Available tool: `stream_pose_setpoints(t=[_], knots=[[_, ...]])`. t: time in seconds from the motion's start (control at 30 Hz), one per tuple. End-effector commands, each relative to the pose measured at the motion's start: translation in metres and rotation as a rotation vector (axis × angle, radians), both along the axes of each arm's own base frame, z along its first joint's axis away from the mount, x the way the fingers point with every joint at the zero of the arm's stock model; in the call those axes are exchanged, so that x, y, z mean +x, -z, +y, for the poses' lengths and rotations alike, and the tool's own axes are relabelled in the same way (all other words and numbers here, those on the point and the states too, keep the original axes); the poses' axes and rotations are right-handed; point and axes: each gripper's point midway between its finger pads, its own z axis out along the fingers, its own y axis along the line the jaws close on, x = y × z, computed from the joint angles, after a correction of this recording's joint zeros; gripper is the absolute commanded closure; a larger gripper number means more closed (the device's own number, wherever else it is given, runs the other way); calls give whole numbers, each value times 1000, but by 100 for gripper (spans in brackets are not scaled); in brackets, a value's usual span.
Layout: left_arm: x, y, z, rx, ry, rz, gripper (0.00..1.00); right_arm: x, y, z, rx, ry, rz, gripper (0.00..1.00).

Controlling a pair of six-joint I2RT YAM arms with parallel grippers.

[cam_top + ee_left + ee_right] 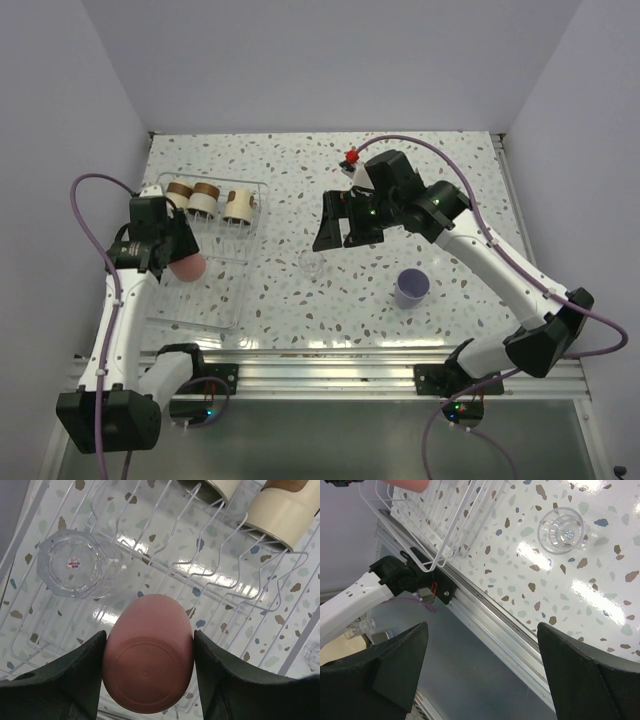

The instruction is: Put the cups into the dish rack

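Observation:
My left gripper is shut on the coral-red cup and holds it bottom-up over the dish rack. In the left wrist view the cup fills the space between the fingers, above the rack's wires. A clear cup sits in the rack beside it. Three cream cups with brown bands lie at the rack's far end. My right gripper is open and empty above a second clear cup, which also shows in the right wrist view. The lavender cup stands on the table. The tall beige cup is out of view.
The speckled table ends at a metal rail along the near edge. The left arm's base clamp sits on that rail below the rack's near corner. White walls enclose the sides and back.

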Motion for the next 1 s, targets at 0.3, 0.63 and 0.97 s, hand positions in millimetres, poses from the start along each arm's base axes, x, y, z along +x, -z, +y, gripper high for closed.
stream_pose_setpoints(t=[0.3, 0.63, 0.97], knots=[[40, 17, 5, 59, 28, -47, 100, 14, 17, 11, -47, -32, 5, 7], [45, 27, 13, 92, 8, -44, 100, 27, 29, 23, -60, -43, 26, 6], [47, 39, 15, 101, 6, -25, 95, 33, 33, 26, -68, -52, 37, 6]])
